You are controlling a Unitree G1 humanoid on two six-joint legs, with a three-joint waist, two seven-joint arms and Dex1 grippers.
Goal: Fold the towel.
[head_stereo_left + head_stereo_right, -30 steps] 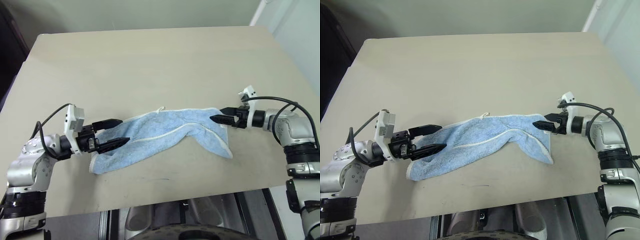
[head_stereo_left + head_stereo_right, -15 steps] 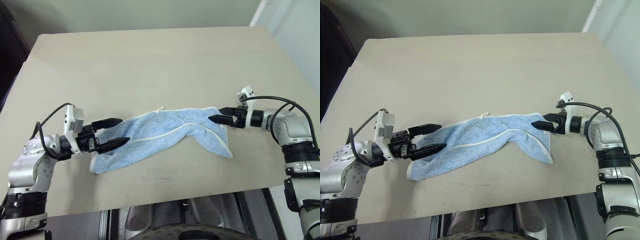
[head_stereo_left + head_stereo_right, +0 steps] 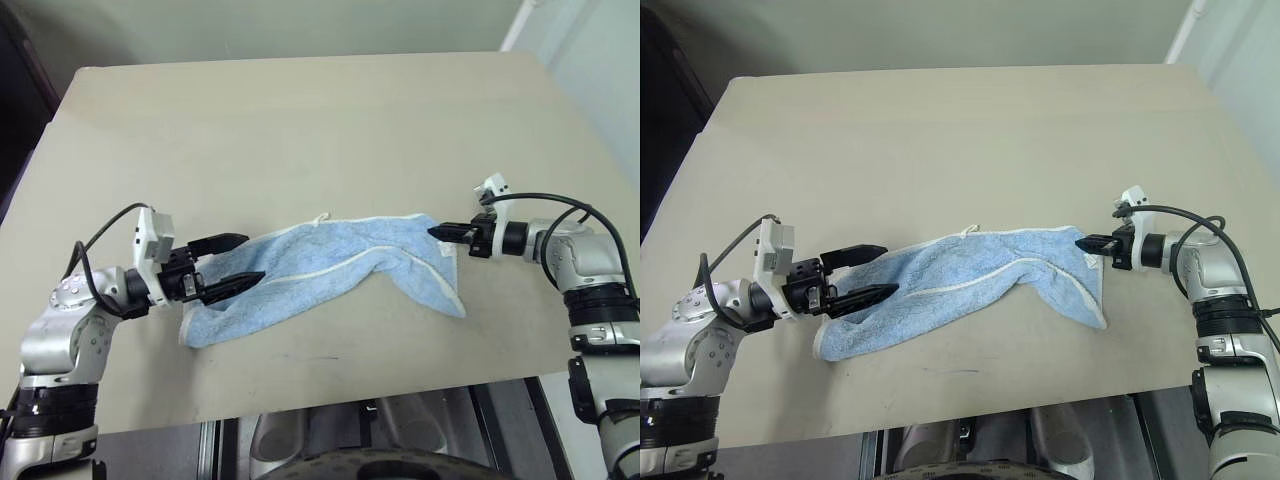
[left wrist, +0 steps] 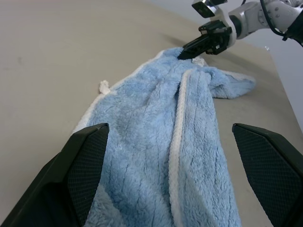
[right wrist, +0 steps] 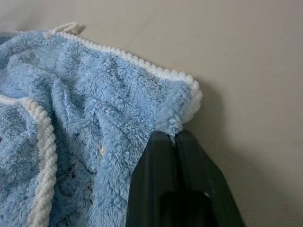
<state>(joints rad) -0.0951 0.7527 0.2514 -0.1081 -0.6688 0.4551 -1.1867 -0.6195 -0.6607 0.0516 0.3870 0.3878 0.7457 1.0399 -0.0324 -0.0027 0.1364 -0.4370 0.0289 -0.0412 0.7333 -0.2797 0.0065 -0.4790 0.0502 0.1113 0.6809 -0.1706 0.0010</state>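
The towel (image 3: 330, 268), light blue and fluffy with a white hem, lies crumpled in a long strip across the table (image 3: 300, 130). Its small white loop tag (image 3: 321, 216) sticks out on the far edge. My right gripper (image 3: 438, 232) is shut on the towel's right corner; in the right wrist view the black fingers (image 5: 175, 156) pinch the cloth just below the white hem. At the towel's left end my left gripper (image 3: 245, 260) stands open, one finger on each side of the cloth, and its fingers (image 4: 85, 165) frame the towel (image 4: 161, 142) in the left wrist view.
The table's near edge (image 3: 330, 400) runs just below the towel. A dark gap lies beyond its left edge, and a pale wall stands past the far right corner.
My right gripper has closed on the towel's right corner. The left gripper stays open in the same place.
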